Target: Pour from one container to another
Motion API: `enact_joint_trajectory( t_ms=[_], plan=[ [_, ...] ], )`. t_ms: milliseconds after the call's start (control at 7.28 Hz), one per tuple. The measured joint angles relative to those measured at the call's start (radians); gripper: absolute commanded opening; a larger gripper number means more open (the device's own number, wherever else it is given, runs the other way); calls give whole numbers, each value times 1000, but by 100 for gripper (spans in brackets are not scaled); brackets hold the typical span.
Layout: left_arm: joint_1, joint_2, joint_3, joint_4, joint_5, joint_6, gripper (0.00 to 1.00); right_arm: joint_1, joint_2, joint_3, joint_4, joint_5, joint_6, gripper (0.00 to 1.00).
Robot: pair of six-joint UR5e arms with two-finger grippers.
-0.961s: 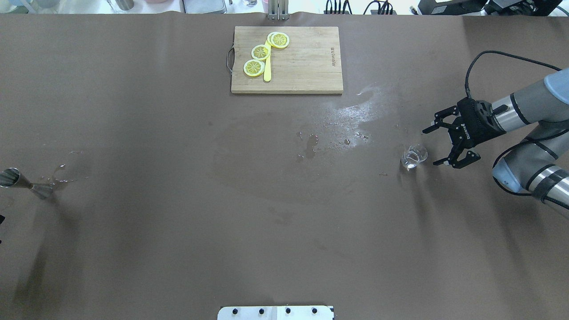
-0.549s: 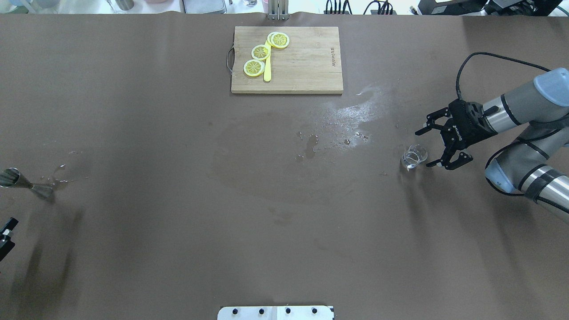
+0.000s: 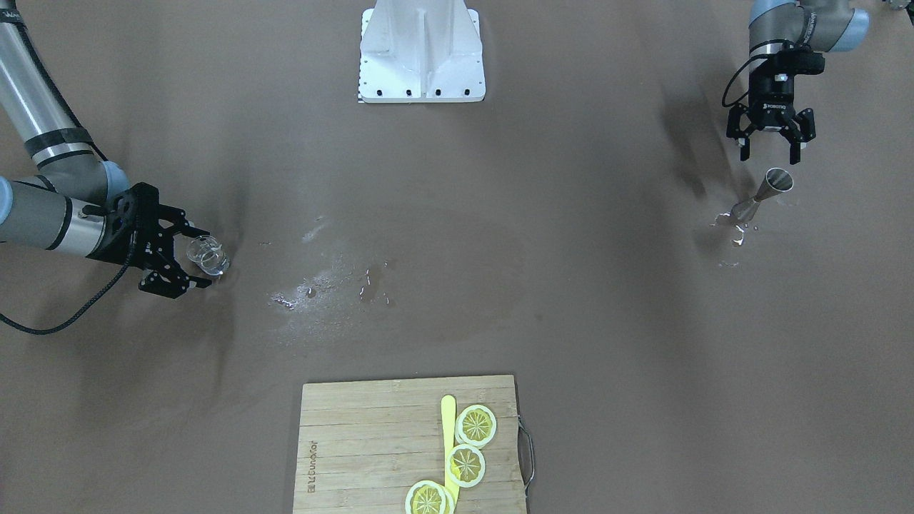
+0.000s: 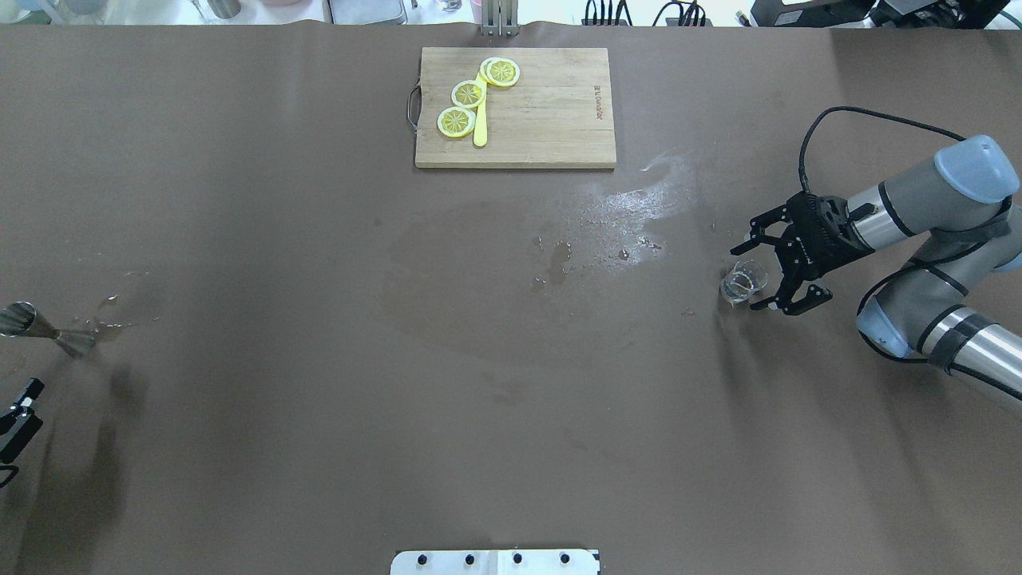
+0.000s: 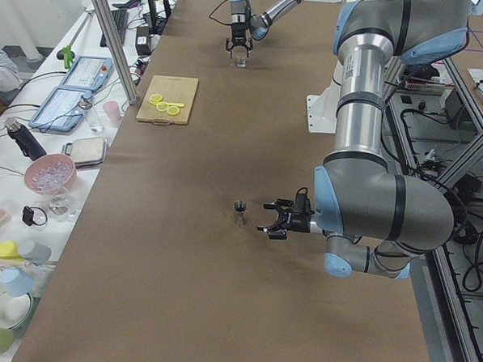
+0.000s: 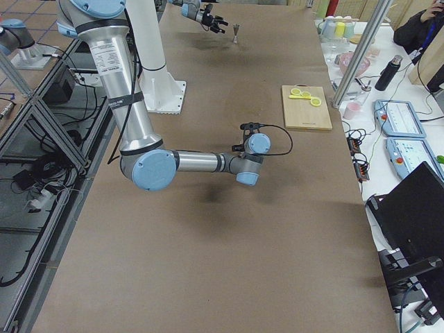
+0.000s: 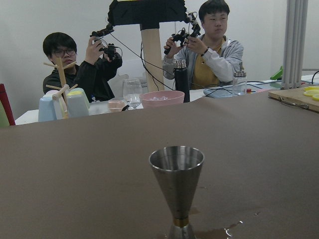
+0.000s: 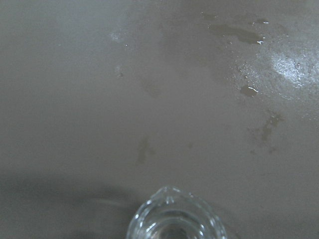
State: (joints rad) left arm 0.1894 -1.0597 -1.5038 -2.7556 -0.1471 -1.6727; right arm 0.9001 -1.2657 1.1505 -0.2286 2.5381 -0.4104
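ROBOTIQ on left jaws, cutting board (image 3: 357,442) stamp unreadable

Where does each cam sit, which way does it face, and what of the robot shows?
Front-facing: across the table, facing the base; left gripper by the metal cup, open right gripper flanking the glass.
Overhead: behind the robot, looking forward and down; right arm, left gripper's tip.
Left: table end; left arm near.
Right: opposite end; right arm near.
Left wrist: low, facing the metal cup; no fingers show.
Right wrist: over the glass; no fingers show.
Shared: front-facing and overhead both show the cutting board.
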Motion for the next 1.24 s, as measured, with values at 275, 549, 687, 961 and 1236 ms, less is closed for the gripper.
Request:
enact_joint_trajectory(
  t_ms=[275, 549, 687, 961, 1236],
  plan=[
    [-32, -23, -13, 106, -12, -108, 94, -2, -5, 0, 0, 4, 4, 73],
    [-81, -58, -23, 167, -55, -121, 92, -2, -5, 0, -2, 7, 7, 72],
    [-112, -83, -26, 209, -70, -122, 89, -3, -3, 0, -4, 7, 7, 72],
    [-179, -131, -28, 275, -96, -122, 80, -4, -2, 0, -4, 6, 7, 60],
    [-229, -163, -29, 290, -111, -120, 42, -1, -3, 0, -1, 7, 7, 33]
  ],
)
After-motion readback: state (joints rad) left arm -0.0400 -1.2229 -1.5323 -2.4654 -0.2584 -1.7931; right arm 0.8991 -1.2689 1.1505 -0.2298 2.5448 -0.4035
